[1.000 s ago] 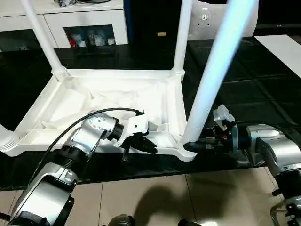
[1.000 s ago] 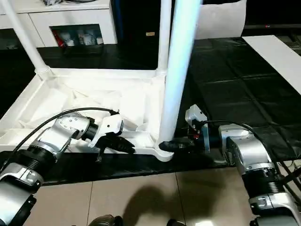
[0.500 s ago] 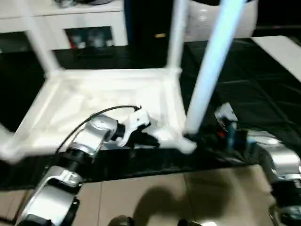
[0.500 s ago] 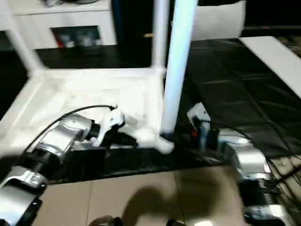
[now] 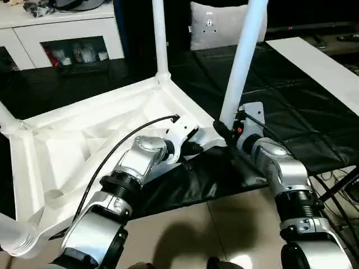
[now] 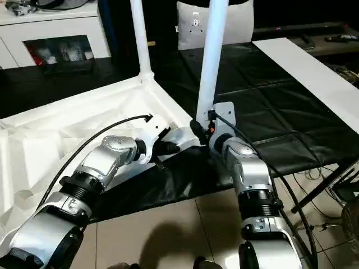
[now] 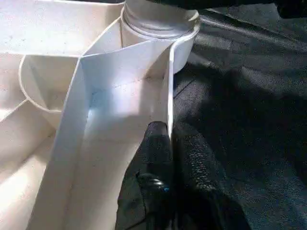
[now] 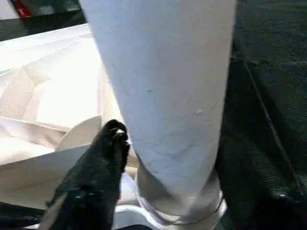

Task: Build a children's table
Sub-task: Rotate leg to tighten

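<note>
Upside-down, white children's table (image 5: 84, 134), legs upright.

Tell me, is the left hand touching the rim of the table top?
Touching. The left wrist view shows the left hand shut on the table top's thin side wall, one black finger pressed against each face.

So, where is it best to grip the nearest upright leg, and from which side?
Probably low on the nearest leg, just above its corner socket, coming level from the open mat side: the tube is round, upright and widest there.
</note>
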### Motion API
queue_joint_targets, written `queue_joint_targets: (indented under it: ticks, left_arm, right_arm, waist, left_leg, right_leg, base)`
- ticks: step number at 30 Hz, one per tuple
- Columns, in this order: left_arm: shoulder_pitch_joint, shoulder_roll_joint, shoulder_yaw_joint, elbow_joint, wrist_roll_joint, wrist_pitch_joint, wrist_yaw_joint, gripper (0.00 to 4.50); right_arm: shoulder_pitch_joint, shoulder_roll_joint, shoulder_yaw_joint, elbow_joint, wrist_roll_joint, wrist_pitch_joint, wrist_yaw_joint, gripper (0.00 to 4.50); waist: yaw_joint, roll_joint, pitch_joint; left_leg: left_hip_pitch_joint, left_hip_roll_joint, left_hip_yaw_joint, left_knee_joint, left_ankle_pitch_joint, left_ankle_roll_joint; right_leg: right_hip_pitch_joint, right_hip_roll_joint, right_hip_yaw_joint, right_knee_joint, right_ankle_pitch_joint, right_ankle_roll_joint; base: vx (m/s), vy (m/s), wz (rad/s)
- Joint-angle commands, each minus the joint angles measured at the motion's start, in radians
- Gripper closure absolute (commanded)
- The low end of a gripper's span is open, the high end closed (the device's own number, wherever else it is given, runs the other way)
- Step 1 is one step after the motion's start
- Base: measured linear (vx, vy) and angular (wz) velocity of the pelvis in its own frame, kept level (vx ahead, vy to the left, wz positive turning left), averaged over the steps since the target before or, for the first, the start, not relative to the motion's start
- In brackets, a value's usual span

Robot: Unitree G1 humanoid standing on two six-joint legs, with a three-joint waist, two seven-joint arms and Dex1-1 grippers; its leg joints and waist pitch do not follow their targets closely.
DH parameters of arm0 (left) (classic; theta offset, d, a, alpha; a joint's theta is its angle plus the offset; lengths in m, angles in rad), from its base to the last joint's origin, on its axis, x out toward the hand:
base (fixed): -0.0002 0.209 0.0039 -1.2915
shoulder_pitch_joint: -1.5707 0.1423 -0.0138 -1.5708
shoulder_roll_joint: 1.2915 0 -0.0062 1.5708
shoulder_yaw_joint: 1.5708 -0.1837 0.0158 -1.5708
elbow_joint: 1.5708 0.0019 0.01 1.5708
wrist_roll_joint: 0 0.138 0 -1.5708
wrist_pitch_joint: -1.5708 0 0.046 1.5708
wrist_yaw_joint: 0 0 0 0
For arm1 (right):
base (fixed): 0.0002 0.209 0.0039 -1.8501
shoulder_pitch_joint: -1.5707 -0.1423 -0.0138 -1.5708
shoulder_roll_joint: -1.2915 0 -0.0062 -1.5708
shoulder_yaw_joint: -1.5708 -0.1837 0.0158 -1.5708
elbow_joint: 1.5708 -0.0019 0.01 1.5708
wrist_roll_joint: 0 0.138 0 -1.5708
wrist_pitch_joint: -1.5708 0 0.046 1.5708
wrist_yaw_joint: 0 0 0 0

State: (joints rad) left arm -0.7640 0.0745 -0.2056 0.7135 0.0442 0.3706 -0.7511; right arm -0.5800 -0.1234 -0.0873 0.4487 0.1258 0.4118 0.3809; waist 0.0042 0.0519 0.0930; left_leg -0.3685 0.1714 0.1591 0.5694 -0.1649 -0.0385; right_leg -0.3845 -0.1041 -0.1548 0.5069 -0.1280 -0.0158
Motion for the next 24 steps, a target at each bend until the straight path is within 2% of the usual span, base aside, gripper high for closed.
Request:
queue_joint_targets:
  ticks: [1, 4, 6, 7, 8, 9, 12, 13, 14, 15, 18, 20, 21, 24]
  left_arm:
    - [-0.010, -0.010, -0.019, -0.020, 0.000, -0.027, -0.004, 4.50]
    - [0.001, 0.013, -0.032, -0.017, 0.001, -0.061, -0.046, 4.50]
    - [0.009, 0.037, -0.042, -0.017, 0.000, -0.084, -0.089, 4.50]
    - [0.012, 0.050, -0.051, -0.016, 0.003, -0.106, -0.117, 4.50]
    - [0.014, 0.059, -0.056, -0.015, 0.005, -0.122, -0.136, 4.50]
    - [0.015, 0.064, -0.059, -0.015, 0.006, -0.129, -0.147, 4.50]
    - [0.030, 0.118, -0.092, -0.023, 0.014, -0.172, -0.253, 4.50]
    - [0.034, 0.143, -0.108, -0.024, 0.018, -0.197, -0.301, 4.50]
    - [0.035, 0.158, -0.115, -0.024, 0.018, -0.216, -0.329, 4.50]
    - [0.035, 0.169, -0.119, -0.022, 0.017, -0.225, -0.351, 4.50]
    - [0.035, 0.199, -0.132, -0.017, 0.011, -0.273, -0.422, 4.50]
    - [0.041, 0.227, -0.143, -0.027, -0.003, -0.313, -0.506, 4.50]
    - [0.041, 0.227, -0.143, -0.027, -0.003, -0.313, -0.506, 4.50]
    - [0.049, 0.273, -0.165, -0.047, -0.014, -0.345, -0.608, 4.50]
  right_arm:
    - [0.022, 0.032, 0.059, 0.006, 0.036, 0.028, 0.060, 1.16]
    - [0.042, -0.018, 0.073, -0.011, 0.039, 0.014, 0.134, 0.89]
    - [0.057, -0.063, 0.075, -0.026, 0.047, 0.013, 0.201, 0.70]
    - [0.062, -0.085, 0.076, -0.035, 0.060, 0.025, 0.246, 0.57]
    - [0.065, -0.099, 0.077, -0.042, 0.068, 0.033, 0.278, 0.50]
    - [0.067, -0.108, 0.081, -0.046, 0.072, 0.035, 0.298, 0.50]
    - [0.094, -0.192, 0.116, -0.085, 0.072, -0.017, 0.449, 0.50]
    - [0.101, -0.224, 0.123, -0.088, 0.075, -0.041, 0.508, 0.50]
    - [0.106, -0.243, 0.128, -0.090, 0.079, -0.056, 0.548, 0.50]
    - [0.111, -0.261, 0.135, -0.095, 0.086, -0.071, 0.591, 0.50]
    - [0.131, -0.316, 0.161, -0.122, 0.120, -0.078, 0.728, 0.50]
    - [0.141, -0.362, 0.186, -0.141, 0.142, -0.054, 0.838, 0.66]
    - [0.141, -0.362, 0.186, -0.141, 0.142, -0.054, 0.838, 0.85]
    - [0.136, -0.403, 0.212, -0.130, 0.155, -0.048, 0.940, 0.97]
  waist:
    - [0.010, -0.013, -0.060]
    - [0.015, -0.014, -0.064]
    - [0.022, -0.015, -0.066]
    - [0.026, -0.020, -0.068]
    - [0.031, -0.022, -0.070]
    - [0.038, -0.024, -0.074]
    - [0.056, -0.028, -0.072]
    - [0.067, -0.024, -0.076]
    - [0.071, -0.021, -0.078]
    - [0.076, -0.020, -0.081]
    - [0.086, -0.014, -0.082]
    - [0.094, -0.016, -0.081]
    - [0.097, -0.015, -0.082]
    - [0.102, -0.017, -0.081]
  left_leg:
    - [0.014, 0.050, -0.029, -0.076, -0.433, 0.034]
    - [0.011, 0.053, -0.023, -0.077, -0.397, 0.048]
    - [0.006, 0.054, -0.021, -0.076, -0.359, 0.063]
    - [0.005, 0.054, -0.017, -0.074, -0.330, 0.077]
    - [-0.002, 0.051, -0.014, -0.070, -0.292, 0.089]
    - [-0.003, 0.049, -0.009, -0.064, -0.257, 0.098]
    - [-0.002, 0.046, -0.003, -0.058, -0.228, 0.113]
    - [-0.003, 0.050, -0.002, -0.058, -0.207, 0.116]
    - [-0.001, 0.052, -0.002, -0.057, -0.194, 0.115]
    - [-0.002, 0.055, -0.004, -0.055, -0.173, 0.117]
    - [0.000, 0.062, -0.004, -0.055, -0.166, 0.122]
    - [0.003, 0.065, -0.003, -0.054, -0.180, 0.125]
    - [0.004, 0.067, -0.003, -0.055, -0.186, 0.124]
    - [0.007, 0.068, -0.002, -0.057, -0.201, 0.107]
  right_leg:
    - [0.033, -0.074, 0.048, -0.074, -0.567, -0.073]
    - [0.036, -0.072, 0.056, -0.063, -0.484, -0.110]
    - [0.043, -0.072, 0.059, -0.053, -0.438, -0.128]
    - [0.044, -0.072, 0.063, -0.049, -0.410, -0.141]
    - [0.047, -0.073, 0.065, -0.041, -0.383, -0.155]
    - [0.045, -0.072, 0.069, -0.035, -0.361, -0.166]
    - [0.042, -0.072, 0.070, -0.033, -0.379, -0.162]
    - [0.045, -0.071, 0.067, -0.030, -0.388, -0.154]
    - [0.044, -0.071, 0.068, -0.028, -0.376, -0.156]
    - [0.045, -0.069, 0.068, -0.022, -0.336, -0.166]
    - [0.043, -0.064, 0.068, -0.013, -0.276, -0.192]
    - [0.044, -0.062, 0.070, -0.010, -0.265, -0.204]
    - [0.044, -0.063, 0.070, -0.009, -0.269, -0.208]
    - [0.043, -0.066, 0.072, -0.014, -0.313, -0.203]
  base:
    - [0.000, 0.000, 0.00]
    - [0.000, 0.000, 0.00]
    - [0.000, 0.000, 0.00]
    - [0.000, 0.000, 0.00]
    - [0.000, 0.000, 0.00]
    - [0.000, 0.000, 0.00]
    - [0.024, -0.052, 0.01]
    - [0.000, 0.000, 0.00]
    - [0.000, 0.000, 0.00]
    - [0.000, 0.000, 0.00]
    - [0.000, 0.000, 0.00]
    - [0.000, 0.000, 0.00]
    - [0.000, 0.000, 0.00]
    - [0.000, 0.000, 0.00]
